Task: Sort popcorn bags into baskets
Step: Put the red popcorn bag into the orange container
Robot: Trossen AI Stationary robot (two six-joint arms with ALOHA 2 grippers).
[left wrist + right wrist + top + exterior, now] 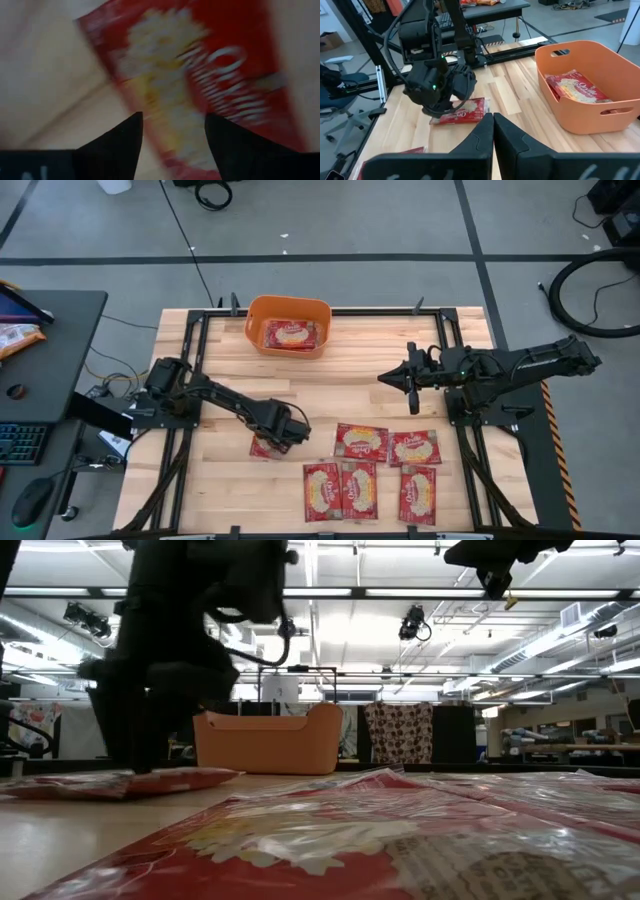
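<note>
Left gripper (pixel 283 432) poised over a lone popcorn bag (pixel 266 446)

Its fingers stand spread astride the flat bag at seven o'clock on the table; the orange basket (pixel 251 320) sits at twelve, some bags (pixel 290 335) inside. Right gripper (pixel 410 382), pinched closed, waits at three. The pads may skid off the slick film, or pinch only a corner.

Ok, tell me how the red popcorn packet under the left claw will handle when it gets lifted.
Probably floppy: the popcorn packet lies flat and thin on the table, so it may sag from the left claw, whose fingers stand open over it. Likely light, being so thin. Its glossy wrapper could slip in a shallow pinch.
</note>
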